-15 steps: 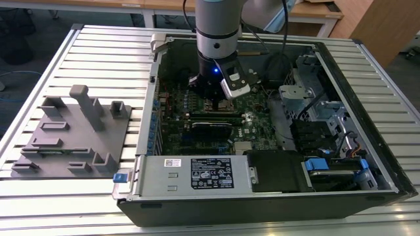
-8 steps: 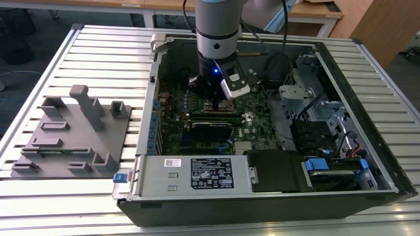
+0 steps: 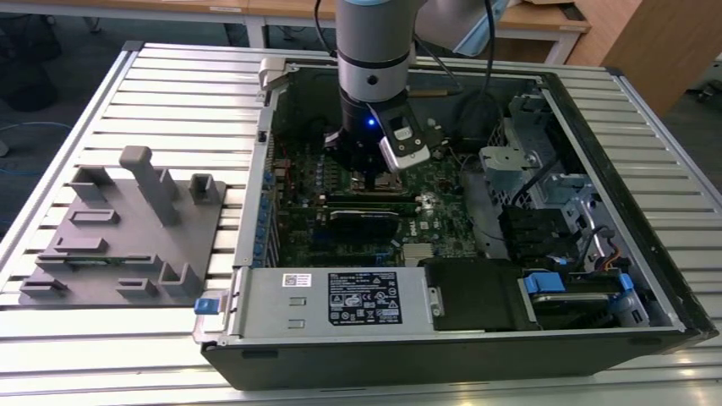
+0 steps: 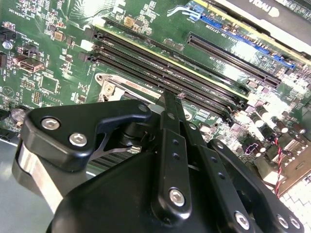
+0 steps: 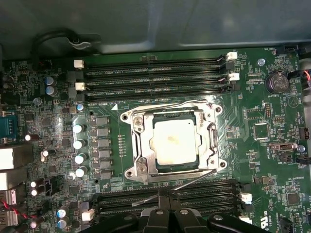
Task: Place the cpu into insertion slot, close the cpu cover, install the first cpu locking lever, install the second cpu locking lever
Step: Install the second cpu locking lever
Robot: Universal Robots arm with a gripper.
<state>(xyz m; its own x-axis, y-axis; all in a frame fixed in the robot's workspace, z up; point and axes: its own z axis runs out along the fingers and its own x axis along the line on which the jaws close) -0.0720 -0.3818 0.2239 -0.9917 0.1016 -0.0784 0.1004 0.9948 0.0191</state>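
Note:
The cpu (image 5: 175,141), a dull silver square, lies flat in the insertion slot (image 5: 130,172) on the green board. The cpu cover (image 5: 141,145), a silvery frame plate, is down around it. One thin wire lever (image 5: 165,103) runs along the slot's edge nearest the white-clipped memory slots. A second wire lever (image 5: 194,178) slants away from the opposite edge, passing right by my fingertips. My gripper (image 5: 166,195) hangs just beside the slot with its black fingers (image 4: 170,126) shut together. In the exterior view the gripper (image 3: 376,179) is low inside the open computer case and covers the slot.
Long black memory slots (image 5: 155,77) flank the socket on two sides, with more slots (image 4: 228,53) beyond. A row of capacitors (image 5: 77,145) stands beside it. The case holds a power supply (image 3: 338,300) and a drive cage (image 3: 513,161). A grey fixture plate (image 3: 124,228) lies at the exterior view's left.

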